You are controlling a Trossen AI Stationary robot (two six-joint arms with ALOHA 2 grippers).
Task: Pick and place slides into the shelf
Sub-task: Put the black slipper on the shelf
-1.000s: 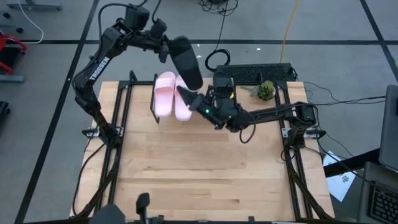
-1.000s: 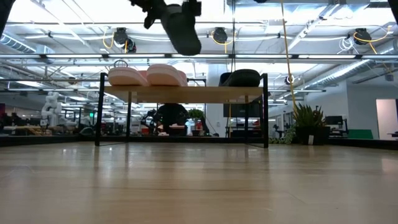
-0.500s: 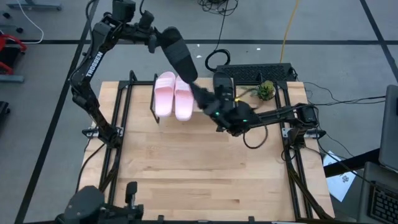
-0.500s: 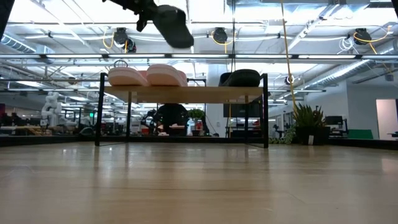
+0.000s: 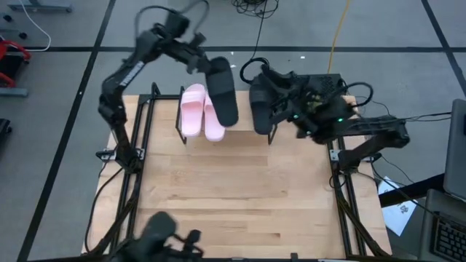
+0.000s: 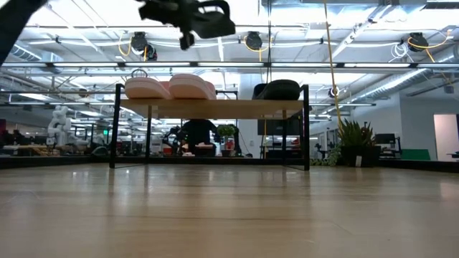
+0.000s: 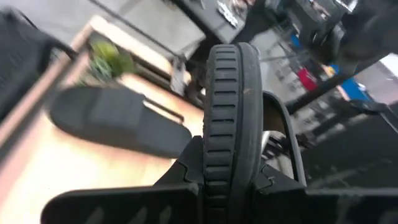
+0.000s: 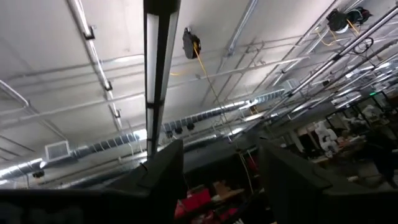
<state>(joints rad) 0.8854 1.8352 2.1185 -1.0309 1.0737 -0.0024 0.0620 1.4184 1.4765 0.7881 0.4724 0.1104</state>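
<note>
The shelf (image 6: 215, 108) stands at the table's far side. On its top, soles down, rest two pale pink slides (image 5: 202, 110) at its left end and one black slide (image 5: 261, 110) near its right end. My left gripper (image 5: 196, 62) is shut on a second black slide (image 5: 223, 91), which hangs high over the shelf between the pink pair and the resting black one (image 6: 280, 89). My right gripper (image 8: 221, 186) is open and holds nothing. It is raised to the right of the shelf, and its fingers point up at the ceiling. My left gripper pinches the black slide at its far end, with a finger (image 7: 186, 177) on either side of the ribbed sole edge (image 7: 224, 143). The fingers come from the far left, along the slide. The slide is lifted clear, roughly level, and its free end (image 5: 229, 116) reaches toward the table's near side.
A small potted plant (image 5: 312, 105) and a black keyboard (image 5: 309, 84) sit behind the shelf's right end. The right arm (image 5: 364, 131) lies along the table's far right. The table's near half (image 5: 240, 204) is bare wood.
My left gripper has swung up and then come down toward the shelf, rolling its wrist. Its black slide has gone from hanging steeply to lying roughly level. My right gripper has drawn back from the shelf toward the table's right edge, rising and tipping its fingers up.
</note>
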